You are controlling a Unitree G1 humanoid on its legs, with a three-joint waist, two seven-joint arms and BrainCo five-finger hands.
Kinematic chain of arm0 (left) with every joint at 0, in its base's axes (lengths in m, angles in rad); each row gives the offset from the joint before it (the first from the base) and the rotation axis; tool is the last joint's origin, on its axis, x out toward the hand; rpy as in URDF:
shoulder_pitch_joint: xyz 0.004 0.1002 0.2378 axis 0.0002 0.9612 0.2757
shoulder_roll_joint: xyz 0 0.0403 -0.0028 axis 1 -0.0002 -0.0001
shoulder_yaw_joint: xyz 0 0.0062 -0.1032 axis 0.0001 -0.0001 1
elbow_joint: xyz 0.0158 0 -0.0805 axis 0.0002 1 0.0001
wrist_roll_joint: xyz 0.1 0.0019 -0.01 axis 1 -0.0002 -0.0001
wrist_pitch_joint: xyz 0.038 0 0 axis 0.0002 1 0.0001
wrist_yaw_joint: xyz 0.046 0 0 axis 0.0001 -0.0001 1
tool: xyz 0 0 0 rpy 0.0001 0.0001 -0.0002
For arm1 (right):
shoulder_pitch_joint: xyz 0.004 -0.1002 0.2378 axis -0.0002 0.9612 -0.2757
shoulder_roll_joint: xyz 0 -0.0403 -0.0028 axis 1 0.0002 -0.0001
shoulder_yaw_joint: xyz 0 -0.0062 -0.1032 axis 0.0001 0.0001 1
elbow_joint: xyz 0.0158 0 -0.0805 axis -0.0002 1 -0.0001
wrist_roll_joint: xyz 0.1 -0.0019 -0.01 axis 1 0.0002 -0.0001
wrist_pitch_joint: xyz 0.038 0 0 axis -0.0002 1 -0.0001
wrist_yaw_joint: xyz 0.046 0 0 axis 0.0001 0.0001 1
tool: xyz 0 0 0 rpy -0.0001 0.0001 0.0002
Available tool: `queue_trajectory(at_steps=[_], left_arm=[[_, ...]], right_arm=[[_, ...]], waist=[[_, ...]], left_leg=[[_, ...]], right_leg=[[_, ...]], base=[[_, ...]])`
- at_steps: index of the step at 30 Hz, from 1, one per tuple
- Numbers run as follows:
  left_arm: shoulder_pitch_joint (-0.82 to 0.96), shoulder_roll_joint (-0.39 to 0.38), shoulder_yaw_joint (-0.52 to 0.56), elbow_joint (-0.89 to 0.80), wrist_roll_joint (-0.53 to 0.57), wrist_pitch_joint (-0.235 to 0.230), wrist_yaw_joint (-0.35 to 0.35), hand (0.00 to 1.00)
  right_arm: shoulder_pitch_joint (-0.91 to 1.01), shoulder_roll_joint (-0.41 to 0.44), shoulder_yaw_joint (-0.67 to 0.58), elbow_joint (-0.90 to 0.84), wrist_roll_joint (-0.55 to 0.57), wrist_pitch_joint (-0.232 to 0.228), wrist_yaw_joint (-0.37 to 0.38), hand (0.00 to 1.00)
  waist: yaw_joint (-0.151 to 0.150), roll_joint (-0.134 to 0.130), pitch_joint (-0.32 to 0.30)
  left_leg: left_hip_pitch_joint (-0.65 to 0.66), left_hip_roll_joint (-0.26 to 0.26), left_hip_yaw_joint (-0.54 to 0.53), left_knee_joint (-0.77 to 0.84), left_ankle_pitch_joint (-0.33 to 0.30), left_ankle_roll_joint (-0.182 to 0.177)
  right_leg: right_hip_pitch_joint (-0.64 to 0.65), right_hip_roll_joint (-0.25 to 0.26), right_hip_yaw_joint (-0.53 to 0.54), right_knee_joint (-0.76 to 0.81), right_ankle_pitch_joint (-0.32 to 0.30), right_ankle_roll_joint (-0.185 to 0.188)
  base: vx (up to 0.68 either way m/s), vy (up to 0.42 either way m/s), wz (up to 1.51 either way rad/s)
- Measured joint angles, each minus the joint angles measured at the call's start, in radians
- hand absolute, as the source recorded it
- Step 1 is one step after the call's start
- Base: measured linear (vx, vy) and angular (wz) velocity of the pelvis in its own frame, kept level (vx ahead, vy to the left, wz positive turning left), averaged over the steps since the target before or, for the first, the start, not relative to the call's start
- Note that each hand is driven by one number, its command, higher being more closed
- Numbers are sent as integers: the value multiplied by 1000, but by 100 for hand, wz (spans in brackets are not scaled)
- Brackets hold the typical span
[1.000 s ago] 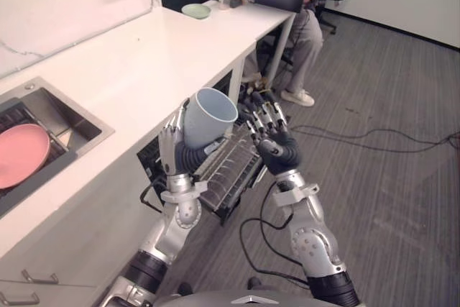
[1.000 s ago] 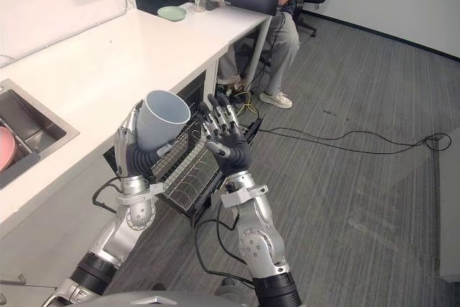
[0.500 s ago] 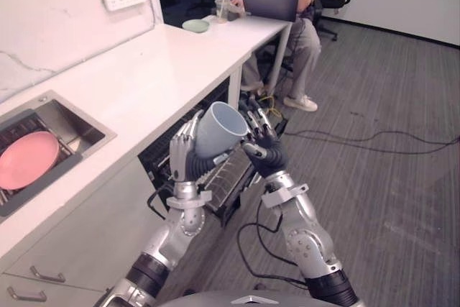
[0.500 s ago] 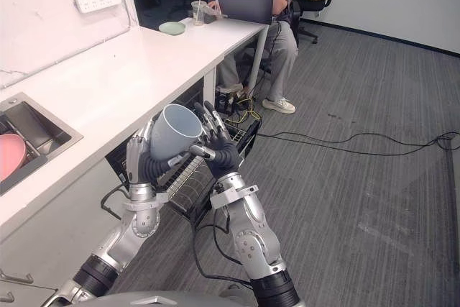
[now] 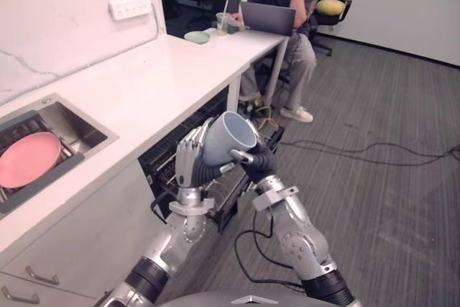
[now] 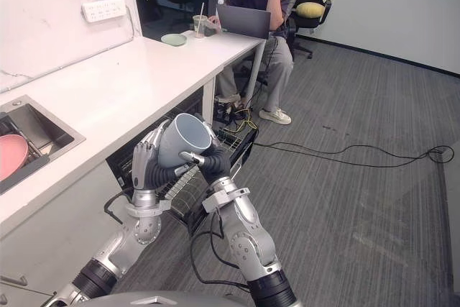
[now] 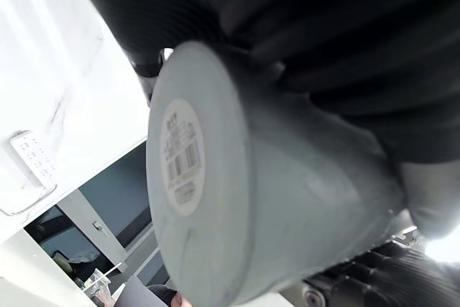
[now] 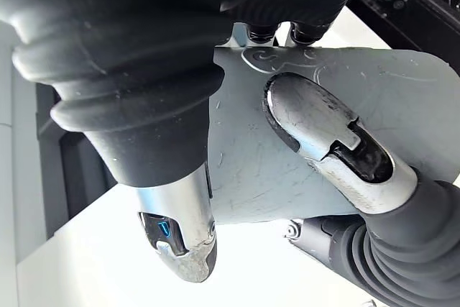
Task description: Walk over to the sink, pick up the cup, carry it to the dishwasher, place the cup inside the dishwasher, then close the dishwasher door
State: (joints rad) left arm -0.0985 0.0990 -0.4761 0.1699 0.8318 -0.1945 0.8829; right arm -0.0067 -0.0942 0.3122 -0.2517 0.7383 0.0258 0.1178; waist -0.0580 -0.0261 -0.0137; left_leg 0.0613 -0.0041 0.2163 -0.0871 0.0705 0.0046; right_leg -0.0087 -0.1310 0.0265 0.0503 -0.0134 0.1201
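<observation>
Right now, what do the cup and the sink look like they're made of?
Cup: pale blue-grey, with a matte, faintly scuffed surface and a thin rim. It is probably hard plastic. Sink: grey with a brushed metallic sheen, most likely stainless steel.
</observation>
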Motion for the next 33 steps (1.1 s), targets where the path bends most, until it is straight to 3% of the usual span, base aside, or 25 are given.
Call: queue_trajectory(at_steps=[9, 10, 26, 27, 33], left_arm=[[3, 2, -9, 0, 18, 0, -1, 100], [4, 2, -15, 0, 18, 0, -1, 100], [6, 21, -35, 16, 17, 6, 4, 100], [8, 21, -35, 16, 17, 8, 4, 0], [48, 21, -47, 20, 6, 30, 4, 0]], right_arm=[[0, -1, 19, 2, 3, 1, -41, 0], [0, 0, 20, 4, 3, 1, -42, 100], [0, -27, 30, 3, -25, -9, -87, 100], [0, -27, 30, 3, -32, -9, -89, 100], [0, -25, 35, 3, -52, -23, -129, 100]], waist=[[0, -16, -22], [0, -18, -23], [1, -24, -46], [1, -24, -46], [1, -24, -46]], left_leg=[[-9, 0, 0, 0, 2, 0], [-9, 0, 0, 0, 3, 1], [-9, 1, -1, -1, 6, -5], [-9, 1, -2, -1, 6, -5], [-10, 1, -2, -1, 6, -6]], right_leg=[[-10, 0, 0, 2, 4, -1], [-10, 0, 1, 3, 4, -2], [-11, 0, 1, 7, 5, 3], [-12, 0, 1, 8, 5, 3], [-12, 0, 0, 8, 5, 4]], base=[[-3, -1, 0], [0, 0, 0], [0, 0, 0], [0, 0, 0], [0, 0, 0]])
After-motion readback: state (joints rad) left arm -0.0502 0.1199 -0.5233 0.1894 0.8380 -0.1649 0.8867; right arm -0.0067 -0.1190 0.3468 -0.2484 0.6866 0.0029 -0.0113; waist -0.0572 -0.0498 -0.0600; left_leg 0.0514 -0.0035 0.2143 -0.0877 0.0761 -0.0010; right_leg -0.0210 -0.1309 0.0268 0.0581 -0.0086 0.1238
